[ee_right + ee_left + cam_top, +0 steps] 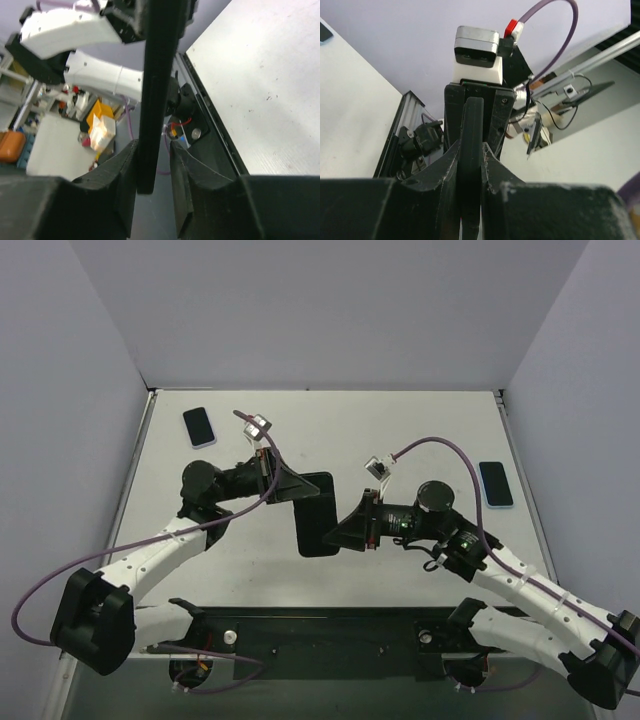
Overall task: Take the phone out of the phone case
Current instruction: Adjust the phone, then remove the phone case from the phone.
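A black phone in its case [316, 512] is held above the middle of the table; I cannot tell phone from case. My left gripper [292, 486] is shut on its far end. In the left wrist view the case [471, 145] stands edge-on, pinched between both fingers of the left gripper [471, 167]. My right gripper [342, 530] straddles the near end. In the right wrist view the case [159, 75] rests against the left finger of the right gripper [152, 170], with a gap to the right finger, so those jaws stand open.
A phone in a light blue case [199, 426] lies at the table's far left. Another light blue one [495, 484] lies at the right edge. A black rail [320, 635] runs along the near edge between the arm bases.
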`<state>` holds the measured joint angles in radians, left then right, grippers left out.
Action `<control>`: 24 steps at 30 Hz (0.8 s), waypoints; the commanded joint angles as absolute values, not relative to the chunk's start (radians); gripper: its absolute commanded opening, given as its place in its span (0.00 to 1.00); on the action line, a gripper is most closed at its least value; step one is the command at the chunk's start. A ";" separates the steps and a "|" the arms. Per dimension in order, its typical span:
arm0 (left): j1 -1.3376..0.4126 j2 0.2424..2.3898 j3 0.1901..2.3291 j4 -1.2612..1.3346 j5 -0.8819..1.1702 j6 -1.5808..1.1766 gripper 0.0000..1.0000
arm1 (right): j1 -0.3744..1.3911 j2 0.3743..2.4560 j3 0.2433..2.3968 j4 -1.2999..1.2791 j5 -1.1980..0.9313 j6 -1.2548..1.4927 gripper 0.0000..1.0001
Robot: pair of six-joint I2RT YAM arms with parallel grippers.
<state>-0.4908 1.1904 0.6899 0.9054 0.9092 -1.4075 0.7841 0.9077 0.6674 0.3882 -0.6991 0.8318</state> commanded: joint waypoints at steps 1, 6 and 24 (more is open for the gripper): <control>-0.471 1.200 0.770 1.069 1.065 -1.497 0.00 | 0.770 0.871 0.756 0.155 -0.900 0.628 0.22; -0.471 1.201 0.776 1.039 1.057 -1.497 0.00 | 0.779 0.885 0.799 0.143 -0.968 0.595 0.23; -0.471 1.141 0.781 0.891 0.980 -1.494 0.00 | 0.857 0.945 0.860 0.074 -0.902 0.466 0.00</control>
